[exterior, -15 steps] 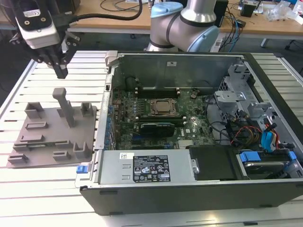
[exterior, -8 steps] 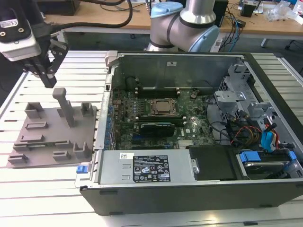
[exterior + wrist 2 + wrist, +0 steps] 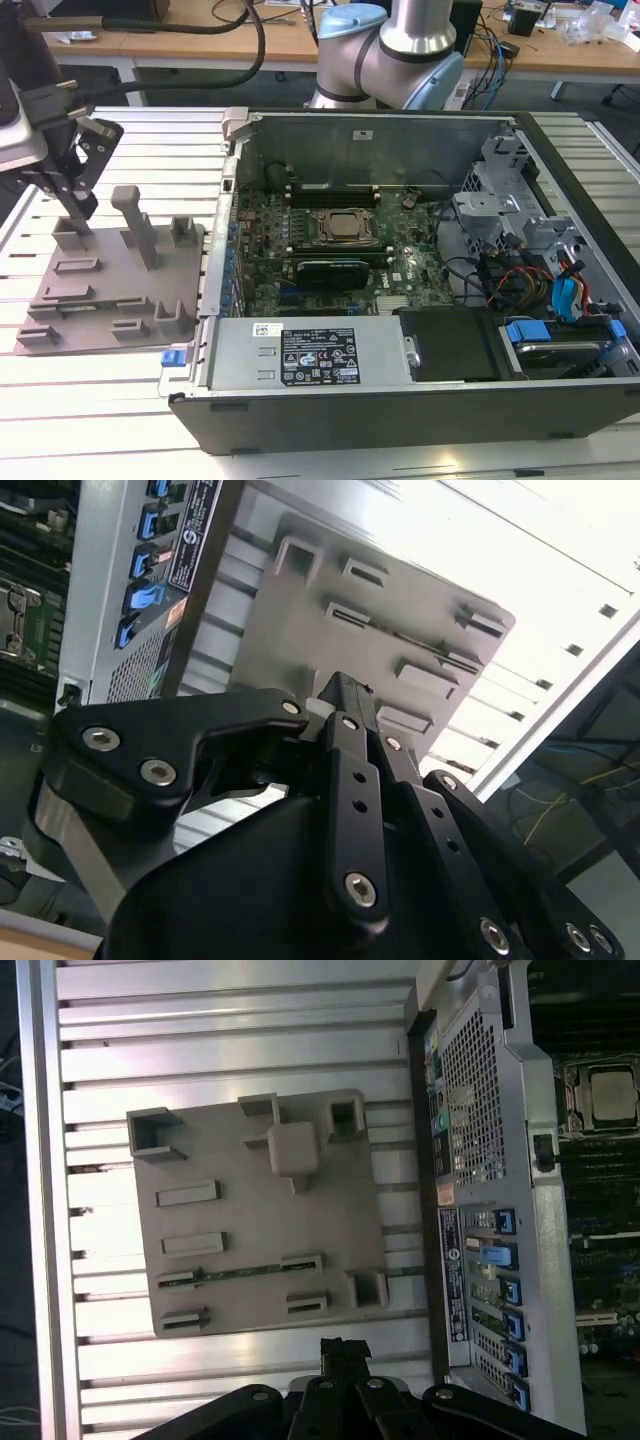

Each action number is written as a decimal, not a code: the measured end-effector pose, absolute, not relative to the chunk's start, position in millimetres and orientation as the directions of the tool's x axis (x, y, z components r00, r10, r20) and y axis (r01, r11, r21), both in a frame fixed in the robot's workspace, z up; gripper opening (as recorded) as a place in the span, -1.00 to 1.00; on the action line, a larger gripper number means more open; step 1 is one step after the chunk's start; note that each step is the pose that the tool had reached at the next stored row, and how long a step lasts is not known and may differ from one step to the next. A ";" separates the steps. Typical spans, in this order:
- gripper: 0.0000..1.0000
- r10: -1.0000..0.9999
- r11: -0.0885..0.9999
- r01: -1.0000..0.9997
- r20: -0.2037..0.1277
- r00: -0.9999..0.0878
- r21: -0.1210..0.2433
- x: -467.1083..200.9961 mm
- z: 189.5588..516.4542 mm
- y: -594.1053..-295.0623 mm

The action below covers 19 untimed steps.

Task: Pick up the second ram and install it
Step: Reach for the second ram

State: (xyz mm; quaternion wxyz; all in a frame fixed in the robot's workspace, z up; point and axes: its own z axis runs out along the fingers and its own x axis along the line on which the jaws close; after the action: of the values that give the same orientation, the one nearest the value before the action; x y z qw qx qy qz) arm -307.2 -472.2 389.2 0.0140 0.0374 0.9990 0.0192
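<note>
Thin green second ram (image 3: 240, 1272) mostly sunk in grey plastic fixture plate (image 3: 250, 1222), only its edge showing; black gripper (image 3: 335, 1345) cropped by the frame edge.

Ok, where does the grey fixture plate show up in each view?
Exterior view: the grey fixture plate lies on the slatted table, at the exterior view's left.
First wrist view: the plate is seen from above, beyond the end effector.
Second wrist view: the plate is seen at a slant, beyond the end effector.
Shared landmark: the open computer case, right beside the plate.
</note>
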 end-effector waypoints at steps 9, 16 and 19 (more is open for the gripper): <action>-0.79 0.075 0.997 0.074 -0.027 -0.997 0.037 -319.8 387.0 -470.8; -0.79 0.073 0.997 0.072 -0.027 -0.997 0.037 -356.6 377.8 -448.2; -0.79 0.073 0.997 0.072 -0.027 -0.997 0.037 -356.6 377.7 -448.2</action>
State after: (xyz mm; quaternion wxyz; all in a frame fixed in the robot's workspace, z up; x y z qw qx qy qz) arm -356.6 -448.2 377.7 0.0141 0.0363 0.9991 0.0180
